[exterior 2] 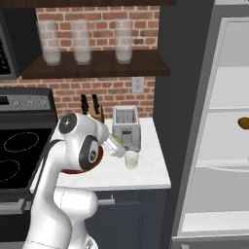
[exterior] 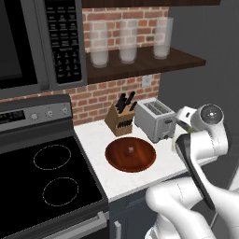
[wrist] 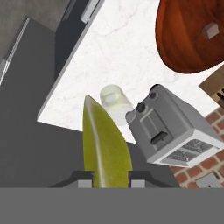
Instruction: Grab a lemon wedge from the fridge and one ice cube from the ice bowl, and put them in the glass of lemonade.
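**Lemon wedge carried over the bench toward the glass**

We see the gripper clenched on the lemon wedge; in the hand view the yellow-green piece rises between the two dark finger tips, which stand well apart with the fruit held between them; the jaws are partly open, as the wedge's width requires.

The glass of lemonade stands on the white bench just in front of the toaster; in the hand view the glass lies just past the tip of the wedge, so we judge that the hand is held above and to the side of the glass in order to line the wedge up with its mouth; the drop itself is not yet made.

The ice bowl sits near the toaster on its stove side, well within reach, and a single small ice cube lies in its middle; we take that as the second pick, left for after the wedge.

The fridge stands open on the right of the right base view, its white shelves bare but for a round brownish item; the open door fits with the wedge having come from there.

A careless release could let the wedge strike the rim and slide onto the bench.
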Controlling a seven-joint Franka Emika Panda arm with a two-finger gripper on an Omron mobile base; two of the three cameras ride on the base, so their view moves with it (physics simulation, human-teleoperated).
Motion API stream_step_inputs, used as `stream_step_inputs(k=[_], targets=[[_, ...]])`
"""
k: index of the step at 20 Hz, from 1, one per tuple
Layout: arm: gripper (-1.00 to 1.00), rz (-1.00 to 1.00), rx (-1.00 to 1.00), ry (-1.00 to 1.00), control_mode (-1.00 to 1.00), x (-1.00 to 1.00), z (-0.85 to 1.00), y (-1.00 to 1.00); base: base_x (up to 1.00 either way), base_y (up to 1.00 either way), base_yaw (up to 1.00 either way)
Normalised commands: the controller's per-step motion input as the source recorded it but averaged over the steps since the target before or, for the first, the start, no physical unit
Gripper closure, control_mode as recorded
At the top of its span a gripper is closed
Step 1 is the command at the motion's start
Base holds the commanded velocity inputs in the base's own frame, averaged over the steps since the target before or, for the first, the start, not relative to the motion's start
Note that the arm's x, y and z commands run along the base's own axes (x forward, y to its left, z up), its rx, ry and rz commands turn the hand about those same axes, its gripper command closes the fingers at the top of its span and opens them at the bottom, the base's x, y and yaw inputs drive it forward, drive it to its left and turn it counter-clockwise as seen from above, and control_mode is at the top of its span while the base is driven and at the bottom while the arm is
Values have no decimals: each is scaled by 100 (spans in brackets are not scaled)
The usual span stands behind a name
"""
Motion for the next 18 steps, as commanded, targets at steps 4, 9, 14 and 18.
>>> stream_step_inputs(k=[4,9,14,18], targets=[[100,0,0,0,-100,37,-9,0,0,0,0],[100,0,0,0,-100,34,-10,-4,0,0,0],[100,0,0,0,-100,28,-12,-13,0,0,0],[100,0,0,0,-100,17,-10,-14,0,0,0]])
